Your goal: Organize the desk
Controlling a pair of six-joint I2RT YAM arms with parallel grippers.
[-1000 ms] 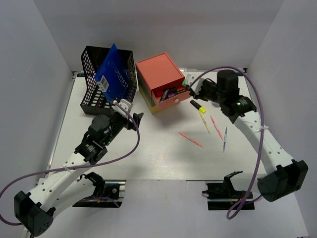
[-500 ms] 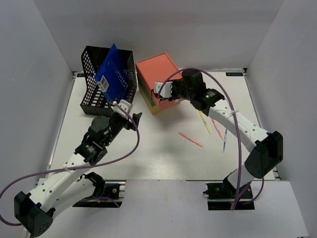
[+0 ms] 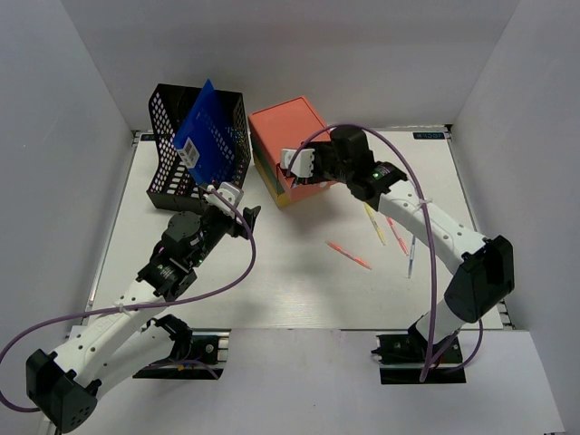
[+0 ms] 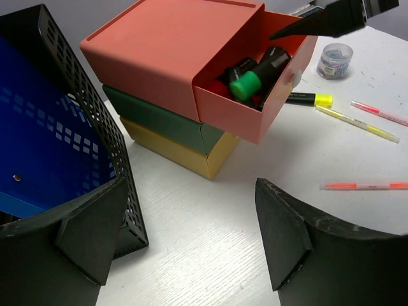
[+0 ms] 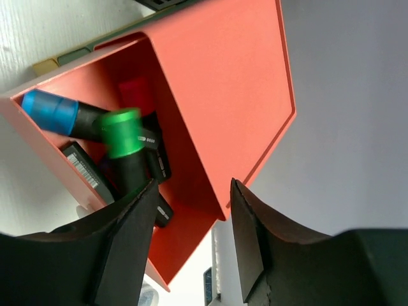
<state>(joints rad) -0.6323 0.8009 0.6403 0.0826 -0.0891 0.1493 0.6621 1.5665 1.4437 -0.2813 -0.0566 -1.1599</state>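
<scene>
The white desk (image 3: 272, 290) carries a stacked drawer box (image 3: 288, 145) with a coral top. Its coral top drawer (image 4: 255, 95) is pulled open and holds several markers, one with a green cap (image 4: 245, 86) and one with a blue cap (image 5: 51, 108). My right gripper (image 3: 304, 172) hangs open and empty just above the open drawer (image 5: 191, 217). My left gripper (image 3: 237, 207) is open and empty, high over bare desk between the mesh basket and the box (image 4: 191, 248).
A black mesh basket (image 3: 172, 172) with a blue folder (image 3: 208, 136) stands at the back left. Right of the box lie a yellow highlighter (image 4: 309, 99), a yellow pen (image 3: 374, 224), two pink pens (image 3: 349, 255) (image 3: 396, 234), a blue pen (image 3: 411, 254) and a tub of clips (image 4: 336, 59).
My right arm swung left from beside the box to above the open drawer, then stayed there. A green-capped marker seen at its tips earlier now lies in the drawer. The left arm has not moved.
</scene>
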